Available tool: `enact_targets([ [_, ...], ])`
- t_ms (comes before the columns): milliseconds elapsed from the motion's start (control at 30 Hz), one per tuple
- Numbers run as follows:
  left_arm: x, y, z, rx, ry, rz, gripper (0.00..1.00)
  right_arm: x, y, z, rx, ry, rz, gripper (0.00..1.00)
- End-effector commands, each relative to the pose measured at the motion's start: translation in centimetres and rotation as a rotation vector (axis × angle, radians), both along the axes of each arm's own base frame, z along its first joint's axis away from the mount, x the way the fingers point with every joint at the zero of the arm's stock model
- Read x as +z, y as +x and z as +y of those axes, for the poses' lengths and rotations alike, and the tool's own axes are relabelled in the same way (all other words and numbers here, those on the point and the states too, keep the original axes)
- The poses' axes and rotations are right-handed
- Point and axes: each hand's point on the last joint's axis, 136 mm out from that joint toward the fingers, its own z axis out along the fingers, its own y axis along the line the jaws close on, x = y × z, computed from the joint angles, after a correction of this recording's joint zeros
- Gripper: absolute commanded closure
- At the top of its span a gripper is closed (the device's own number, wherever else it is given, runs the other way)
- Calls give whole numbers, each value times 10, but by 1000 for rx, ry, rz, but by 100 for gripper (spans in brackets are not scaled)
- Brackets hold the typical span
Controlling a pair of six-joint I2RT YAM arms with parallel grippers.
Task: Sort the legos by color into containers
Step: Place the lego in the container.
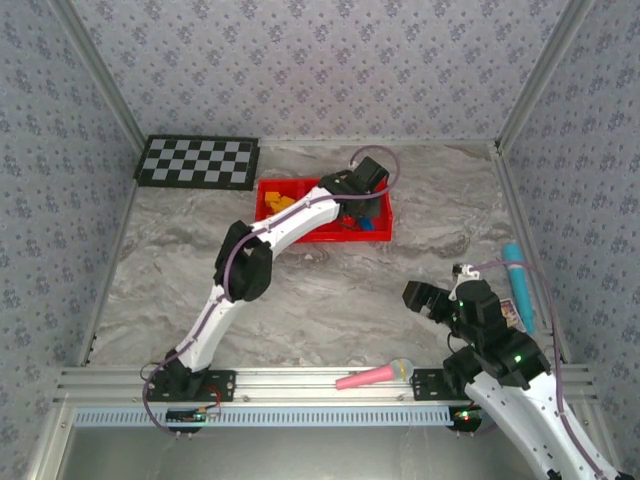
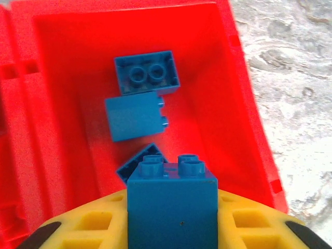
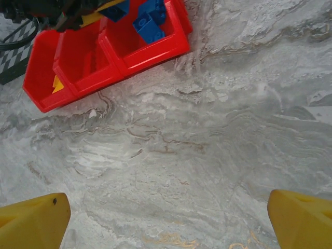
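Four blue bricks show from the left wrist. One of them, the held brick (image 2: 171,199), is a smooth, squat plastic block clamped between the yellow, waffle-moulded fingers (image 2: 88,225) of the left gripper (image 2: 171,231). Its round studs point forward, away from the fingers. It looks about as wide as it is tall, so no long axis stands out.

The other three lie beyond the fingertips on the floor of the end compartment (image 2: 228,104) of the tray.
- The nearest brick (image 2: 134,167) sits just past the held brick's studs, tilted and half hidden.
- The middle brick (image 2: 136,116) lies on its side with its studs pointing to the right of the fingers.
- The farthest brick (image 2: 147,72) turns a face with two round rings toward the camera, and its long axis runs across the fingers.

The tray is one glossy, bright red piece with three rectangular compartments side by side.

The right gripper (image 3: 166,223) has its blunt yellow fingertips (image 3: 31,223) spread wide with nothing between them, above the grey-veined marble table (image 3: 207,135). From these fingers, the tray (image 3: 150,57) lies well ahead and to the left. An orange-yellow piece (image 3: 56,83) sits in its farthest-left compartment.
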Motion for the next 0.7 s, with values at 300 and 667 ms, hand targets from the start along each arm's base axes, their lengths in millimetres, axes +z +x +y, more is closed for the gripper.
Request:
enact_targets([
  [300, 30, -7, -29, -120, -86, -15, 38, -1, 0, -6, -16, -23, -8, 0],
  [667, 105, -31, 8, -157, -126, -208, 0, -1, -1, -4, -19, -3, 9, 0],
])
